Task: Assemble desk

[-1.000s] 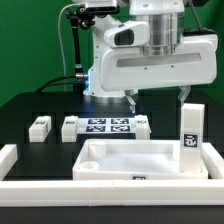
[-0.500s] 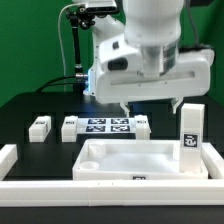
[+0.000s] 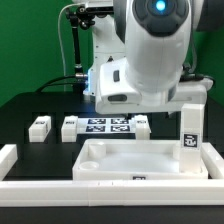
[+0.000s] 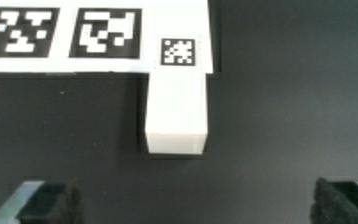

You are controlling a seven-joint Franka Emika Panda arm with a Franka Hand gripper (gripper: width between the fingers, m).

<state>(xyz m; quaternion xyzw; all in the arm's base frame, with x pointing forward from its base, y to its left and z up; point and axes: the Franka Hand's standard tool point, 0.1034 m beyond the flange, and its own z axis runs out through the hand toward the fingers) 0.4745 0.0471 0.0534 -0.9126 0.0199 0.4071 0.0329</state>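
The desk's white tray-like top (image 3: pixel 140 160) lies at the front of the black table. Two small leg blocks (image 3: pixel 39 127) (image 3: pixel 69 128) lie at the exterior view's left of the marker board (image 3: pixel 105 127). Another leg (image 3: pixel 141 125) lies at the board's right end, and one leg (image 3: pixel 190 130) stands upright by the top's right corner. In the wrist view a white leg (image 4: pixel 179 100) with a small tag lies against the marker board (image 4: pixel 87 35). My gripper (image 4: pixel 194 205) hangs open above the table short of that leg, its dark fingertips (image 4: pixel 43 203) far apart with nothing between them.
Long white border rails (image 3: pixel 100 192) run along the front and both sides (image 3: pixel 8 155) of the work area. The arm's white housing (image 3: pixel 150 65) fills the upper middle of the exterior view and hides the gripper there.
The arm has turned and swung toward the camera, so its housing now covers more of the exterior view. The jaws stayed open and no part moved.
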